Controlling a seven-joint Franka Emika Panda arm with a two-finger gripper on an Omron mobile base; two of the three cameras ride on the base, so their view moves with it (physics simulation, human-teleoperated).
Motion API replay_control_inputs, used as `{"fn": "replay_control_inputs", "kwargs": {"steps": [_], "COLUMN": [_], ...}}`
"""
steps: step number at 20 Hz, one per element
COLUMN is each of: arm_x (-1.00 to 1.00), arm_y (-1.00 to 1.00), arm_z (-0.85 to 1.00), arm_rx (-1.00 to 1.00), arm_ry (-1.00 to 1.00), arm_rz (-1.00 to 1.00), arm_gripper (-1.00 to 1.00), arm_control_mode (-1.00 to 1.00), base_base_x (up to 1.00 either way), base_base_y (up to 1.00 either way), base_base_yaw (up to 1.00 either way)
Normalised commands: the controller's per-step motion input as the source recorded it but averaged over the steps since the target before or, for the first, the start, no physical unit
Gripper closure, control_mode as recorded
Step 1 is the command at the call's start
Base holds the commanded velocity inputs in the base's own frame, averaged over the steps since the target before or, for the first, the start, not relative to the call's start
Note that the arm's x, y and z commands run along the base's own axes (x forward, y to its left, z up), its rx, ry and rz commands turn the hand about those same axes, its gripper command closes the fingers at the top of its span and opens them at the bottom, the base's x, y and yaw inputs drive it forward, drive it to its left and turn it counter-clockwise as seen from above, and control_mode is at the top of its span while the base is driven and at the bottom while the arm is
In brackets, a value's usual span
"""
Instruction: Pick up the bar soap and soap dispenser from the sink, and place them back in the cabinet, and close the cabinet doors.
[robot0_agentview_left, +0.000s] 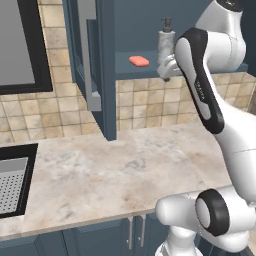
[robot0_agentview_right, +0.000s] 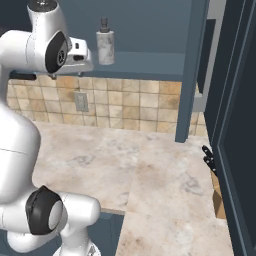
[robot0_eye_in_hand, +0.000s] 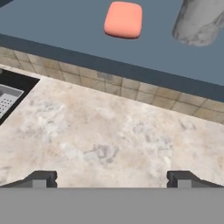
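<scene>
The salmon bar soap (robot0_agentview_left: 139, 61) (robot0_eye_in_hand: 124, 19) lies flat on the blue shelf (robot0_agentview_left: 127, 72) of the open cabinet. Just to its right stands the white-grey soap dispenser (robot0_agentview_left: 166, 40) (robot0_agentview_right: 105, 45) (robot0_eye_in_hand: 199, 24), upright with its dark pump top. My gripper (robot0_eye_in_hand: 112, 179) is open and empty, hovering over the counter just in front of the shelf edge and clear of both soaps. The cabinet doors stand open: the left one (robot0_agentview_left: 106, 75) is seen edge-on with its silver handle (robot0_agentview_left: 88, 55), the right one (robot0_agentview_right: 235, 125) fills the right side. The black sink (robot0_agentview_left: 15, 150) (robot0_eye_in_hand: 17, 83) is at the left.
A grey perforated tray (robot0_agentview_left: 11, 186) sits in the sink. A marbled counter (robot0_agentview_left: 120, 170) runs below the shelf, backed by a tan tile wall with an outlet (robot0_agentview_right: 81, 101). A knife block (robot0_agentview_right: 216, 192) stands by the right door. A black-framed window (robot0_agentview_left: 20, 45) is at far left.
</scene>
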Motion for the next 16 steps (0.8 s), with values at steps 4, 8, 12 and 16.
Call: {"fn": "replay_control_inputs", "kwargs": {"steps": [4,8,12,16], "arm_x": [-0.56,-0.61,-0.65,-0.55], "arm_y": [0.00,0.00,0.00,0.00], "arm_z": [0.05,0.04,0.07,0.06], "arm_rx": [0.00,0.00,0.00,0.00], "arm_ry": [0.00,-0.01,0.00,0.00], "arm_rz": [-0.09,-0.09,-0.11,-0.11], "arm_gripper": [-1.00,-1.00,-1.00,-1.00], "arm_control_mode": [-1.00,-1.00,-1.00,-1.00], "base_base_x": [0.00,0.00,0.00,0.00], "base_base_y": [0.00,0.00,0.00,0.00], "base_base_yaw": [0.00,0.00,0.00,0.00]}}
